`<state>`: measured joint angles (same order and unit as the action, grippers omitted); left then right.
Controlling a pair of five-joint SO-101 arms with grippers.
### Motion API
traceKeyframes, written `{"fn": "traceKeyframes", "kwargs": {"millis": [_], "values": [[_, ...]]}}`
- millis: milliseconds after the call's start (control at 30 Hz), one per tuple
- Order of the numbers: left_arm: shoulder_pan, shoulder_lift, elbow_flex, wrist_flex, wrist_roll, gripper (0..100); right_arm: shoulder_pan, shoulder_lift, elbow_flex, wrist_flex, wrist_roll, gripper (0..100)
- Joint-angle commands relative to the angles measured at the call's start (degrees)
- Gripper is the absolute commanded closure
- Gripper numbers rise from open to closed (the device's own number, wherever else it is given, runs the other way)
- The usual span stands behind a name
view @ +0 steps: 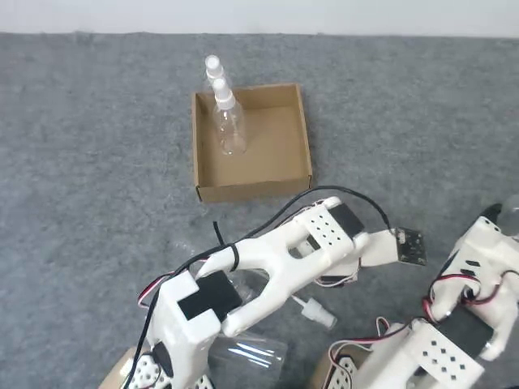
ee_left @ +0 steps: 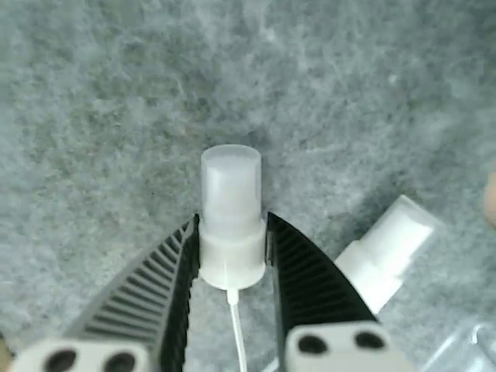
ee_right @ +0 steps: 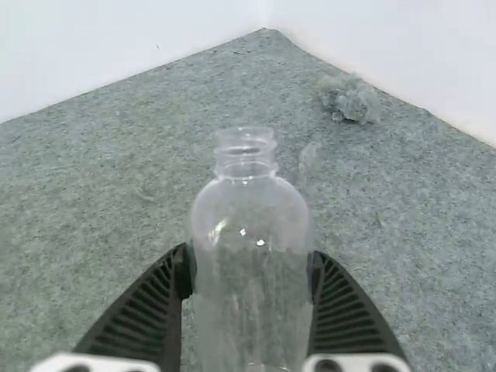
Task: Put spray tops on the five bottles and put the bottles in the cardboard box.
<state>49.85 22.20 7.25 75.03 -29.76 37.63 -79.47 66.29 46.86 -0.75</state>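
table [view: 89,178]: grey fuzzy carpet-like cover all over, white wall along the far edge
room: the right wrist view catches two white walls meeting in a corner, plus a clump of grey fluff [ee_right: 349,97] on the cover near it
cardboard box [view: 304,134]: open, toward the far side, just beyond the left arm
capped bottle [view: 230,126]: standing inside the box by its far left corner
second capped bottle [view: 213,69]: top pokes up at that same corner, can't tell if it's in or behind
left jaws: closed on a spray top [ee_left: 231,205], gripping its collar, dip tube hanging between them
loose spray top [ee_left: 385,252]: on the cover just beside the left jaws
right jaws: clamped around an uncapped clear bottle [ee_right: 248,217]
high view adds: an empty bottle [view: 247,352] lying by the arm bases
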Motion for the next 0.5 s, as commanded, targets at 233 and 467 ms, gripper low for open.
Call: {"fn": "traceKeyframes", "kwargs": {"millis": [233, 467], "values": [[-5.1, -1.58, -9.8, 4.92, 4.13, 99, -0.84, -1.45, -4.13, -1.19, -0.44, 93.6], [-9.14, -5.8, -13.93, 8.09, 5.19, 99, -2.68, -1.54, -2.9, -1.54, -0.53, 93.7]]}}
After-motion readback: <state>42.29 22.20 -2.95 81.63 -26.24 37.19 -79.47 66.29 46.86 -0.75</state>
